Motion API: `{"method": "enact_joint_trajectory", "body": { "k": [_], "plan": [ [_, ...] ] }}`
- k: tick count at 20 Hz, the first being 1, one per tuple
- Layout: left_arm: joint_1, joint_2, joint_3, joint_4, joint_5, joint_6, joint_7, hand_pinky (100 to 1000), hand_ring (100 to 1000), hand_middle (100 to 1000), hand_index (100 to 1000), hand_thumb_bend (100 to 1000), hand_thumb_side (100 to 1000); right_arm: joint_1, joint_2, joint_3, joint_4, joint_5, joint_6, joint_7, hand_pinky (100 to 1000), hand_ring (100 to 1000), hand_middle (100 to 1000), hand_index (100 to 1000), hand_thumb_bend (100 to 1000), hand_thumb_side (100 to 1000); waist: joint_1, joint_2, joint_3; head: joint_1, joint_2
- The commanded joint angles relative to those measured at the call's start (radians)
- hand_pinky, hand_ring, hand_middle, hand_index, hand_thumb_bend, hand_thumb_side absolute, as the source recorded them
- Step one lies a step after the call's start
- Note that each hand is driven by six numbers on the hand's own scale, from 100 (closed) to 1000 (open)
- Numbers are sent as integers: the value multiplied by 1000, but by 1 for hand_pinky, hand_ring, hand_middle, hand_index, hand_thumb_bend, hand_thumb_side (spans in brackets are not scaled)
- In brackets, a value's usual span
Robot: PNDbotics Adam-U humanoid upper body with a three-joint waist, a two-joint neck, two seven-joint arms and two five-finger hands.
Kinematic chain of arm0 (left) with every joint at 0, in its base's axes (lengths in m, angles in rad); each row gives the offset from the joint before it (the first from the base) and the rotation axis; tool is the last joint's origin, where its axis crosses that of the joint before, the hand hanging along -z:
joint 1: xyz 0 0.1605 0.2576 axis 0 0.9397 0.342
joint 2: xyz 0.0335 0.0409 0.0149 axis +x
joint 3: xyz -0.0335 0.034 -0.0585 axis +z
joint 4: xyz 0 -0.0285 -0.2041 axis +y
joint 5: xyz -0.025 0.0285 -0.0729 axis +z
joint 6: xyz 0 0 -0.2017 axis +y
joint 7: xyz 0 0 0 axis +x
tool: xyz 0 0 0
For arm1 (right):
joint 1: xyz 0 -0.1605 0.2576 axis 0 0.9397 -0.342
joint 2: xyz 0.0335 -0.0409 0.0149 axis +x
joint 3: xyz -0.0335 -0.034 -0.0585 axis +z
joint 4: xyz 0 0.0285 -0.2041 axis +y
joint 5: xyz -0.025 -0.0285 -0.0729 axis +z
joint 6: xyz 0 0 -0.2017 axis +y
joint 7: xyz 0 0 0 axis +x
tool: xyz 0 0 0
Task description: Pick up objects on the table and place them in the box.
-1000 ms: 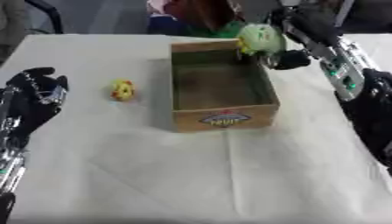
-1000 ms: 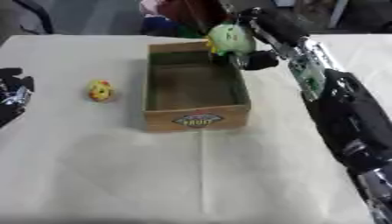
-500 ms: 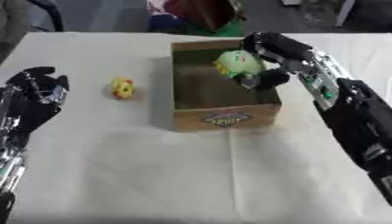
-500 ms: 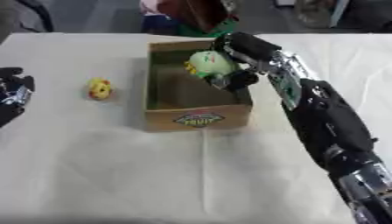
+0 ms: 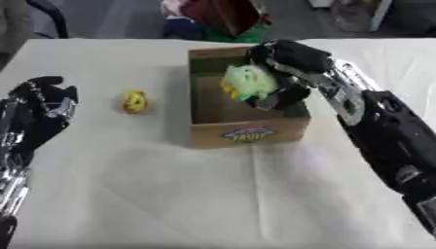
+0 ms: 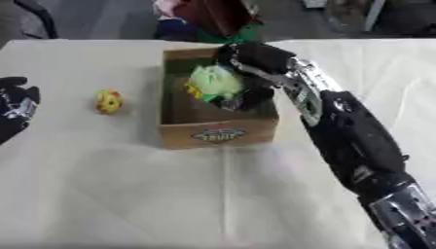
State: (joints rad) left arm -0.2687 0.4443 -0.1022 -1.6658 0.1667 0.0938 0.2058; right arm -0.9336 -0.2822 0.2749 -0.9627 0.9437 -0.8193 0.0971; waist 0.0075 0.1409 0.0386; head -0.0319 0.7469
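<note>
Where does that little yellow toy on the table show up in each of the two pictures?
Left eye view: yellow toy on the cloth, left of centre, upper half, left of the box.
Right eye view: the same toy lies nearer the left edge.
Shared landmark: the box with its front label.

The right hand [image 5: 285, 68] and green toy [image 5: 248, 80] fill the box [image 5: 247, 133] opening; bench [image 5: 213, 194] near it lies open.
</note>
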Motion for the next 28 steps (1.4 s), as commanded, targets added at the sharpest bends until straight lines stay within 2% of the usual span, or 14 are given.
{"method": "enact_joint_trajectory", "body": {
  "k": [1,5,6,8,11,20,28],
  "plan": [
    [-16,13,4,-16,0,-2,-4,684,620,533,726,259,209,-17,-1,1,-19,11,-16,9,605,643,663,771,310,650,3,-16,0,-1,-7],
    [-16,12,3,-16,0,-1,-4,684,620,533,725,259,209,-14,3,0,-3,24,-30,42,652,720,752,813,379,675,3,-16,0,-2,-6],
    [-16,12,3,-16,0,-1,-5,684,620,533,725,259,209,-13,3,-2,4,28,-31,52,678,754,790,839,429,687,4,-16,0,-2,-6],
    [-17,13,3,-16,-1,-1,-6,684,621,533,726,260,210,-11,2,-9,18,35,-28,74,721,809,845,868,453,700,4,-16,-1,-1,-5],
    [-17,13,3,-16,-2,0,-7,684,621,533,726,260,210,-8,0,-25,32,42,-12,92,723,817,850,872,453,694,4,-15,-2,0,-6],
    [-16,12,3,-16,-2,0,-9,684,621,534,726,258,211,-3,-4,-55,67,52,53,65,704,796,828,863,455,677,7,-14,-5,-1,-6],
    [-16,13,4,-17,-1,0,-10,684,621,534,727,257,210,-3,-8,-62,70,53,72,49,712,816,851,875,456,664,8,-15,-7,-1,-9]
  ]
}}
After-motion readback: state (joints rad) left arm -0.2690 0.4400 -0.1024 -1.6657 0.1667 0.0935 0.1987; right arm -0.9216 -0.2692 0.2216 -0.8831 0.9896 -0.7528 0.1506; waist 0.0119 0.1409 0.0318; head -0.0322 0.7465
